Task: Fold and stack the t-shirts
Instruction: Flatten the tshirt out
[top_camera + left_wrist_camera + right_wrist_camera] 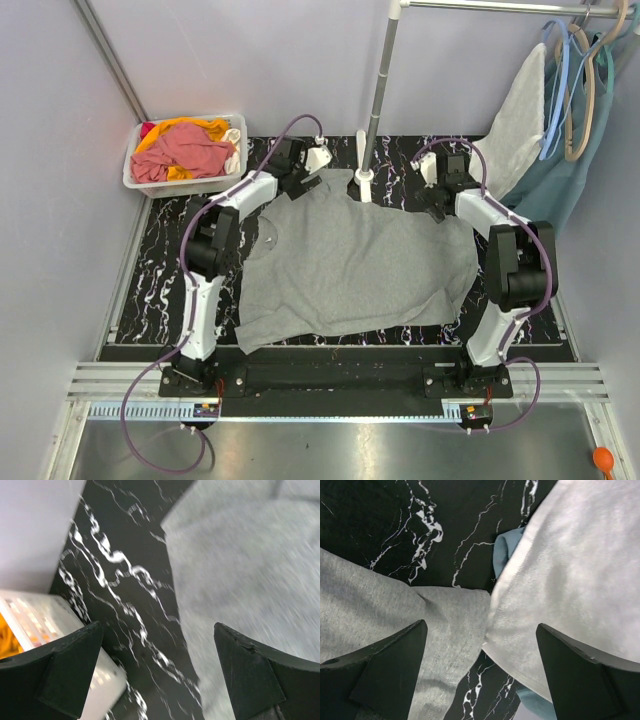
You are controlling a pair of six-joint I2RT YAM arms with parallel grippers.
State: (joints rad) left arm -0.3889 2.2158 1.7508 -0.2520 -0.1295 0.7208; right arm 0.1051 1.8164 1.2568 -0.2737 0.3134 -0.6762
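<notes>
Top external shows me the grey t-shirt [350, 265] spread on the surface [160, 290]; my left tool [157, 672] and right tool [480, 667] both stand apart, apparently gripping nothing.

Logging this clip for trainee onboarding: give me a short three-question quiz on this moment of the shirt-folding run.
1. True or false: the grey t-shirt is already folded.
2. Where do the pink-red and orange shirts lie? A) in the white bin B) on the floor C) under the grey t-shirt
3. Fill in: the left gripper and right gripper both have jaws standing ___.
Key: 1 false, it lies spread out; 2 A; 3 open.
</notes>
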